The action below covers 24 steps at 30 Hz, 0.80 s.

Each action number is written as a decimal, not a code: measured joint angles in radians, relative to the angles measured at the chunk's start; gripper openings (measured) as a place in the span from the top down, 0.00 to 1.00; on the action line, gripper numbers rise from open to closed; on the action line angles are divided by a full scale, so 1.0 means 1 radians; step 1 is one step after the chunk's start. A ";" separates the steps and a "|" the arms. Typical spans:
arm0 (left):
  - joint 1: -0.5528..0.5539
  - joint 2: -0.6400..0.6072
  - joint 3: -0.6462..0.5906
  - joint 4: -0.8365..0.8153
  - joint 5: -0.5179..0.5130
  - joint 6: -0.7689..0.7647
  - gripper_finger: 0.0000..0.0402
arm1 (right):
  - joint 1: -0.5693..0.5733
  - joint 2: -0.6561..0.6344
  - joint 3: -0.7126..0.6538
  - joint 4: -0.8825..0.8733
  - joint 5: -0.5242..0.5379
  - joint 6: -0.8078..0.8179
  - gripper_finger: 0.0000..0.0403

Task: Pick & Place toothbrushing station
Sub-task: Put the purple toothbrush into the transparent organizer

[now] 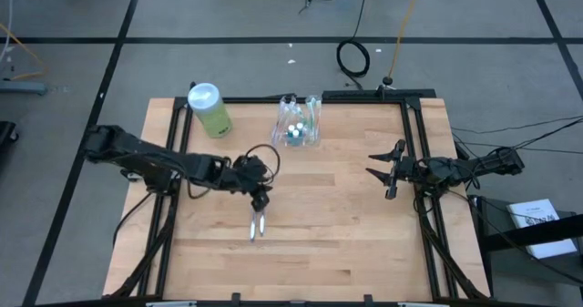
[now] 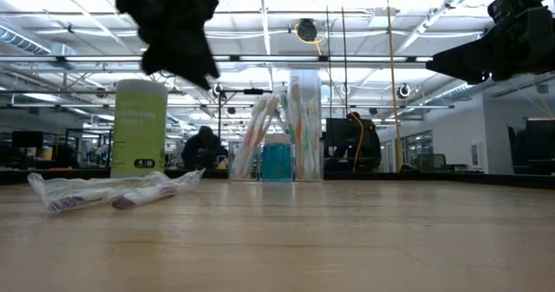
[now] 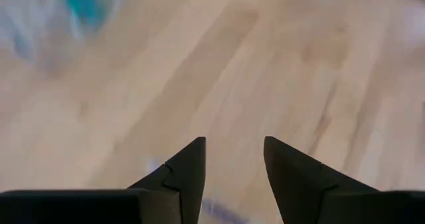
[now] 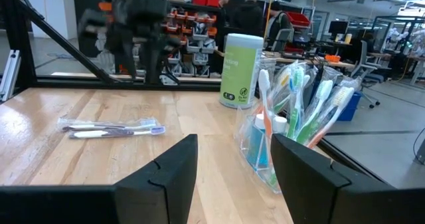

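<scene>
The toothbrushing station [image 1: 298,125] is a small clear plastic holder that stands upright on its base at the table's far middle, with several toothbrushes and a teal item in it. It also shows in the low view [image 2: 282,145] and the right wrist view [image 4: 292,124]. My left gripper [image 1: 260,198] hangs open and empty above the table's middle, nearer than the station; its fingers show apart in the left wrist view [image 3: 234,154]. My right gripper [image 1: 383,172] is open and empty at the table's right, pointing toward the left; its wrist view [image 4: 232,157] looks at the station.
A light-green bottle with a white cap [image 1: 209,108] stands left of the station. A wrapped toothbrush pack [image 1: 256,223] lies flat on the wood just below my left gripper, also in the low view [image 2: 113,192]. Black frame rails [image 1: 414,152] run along the table's sides.
</scene>
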 joint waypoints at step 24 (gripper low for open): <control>-0.078 0.294 0.000 -0.208 0.340 -0.641 0.60 | 0.000 0.000 0.000 0.000 0.000 0.000 0.55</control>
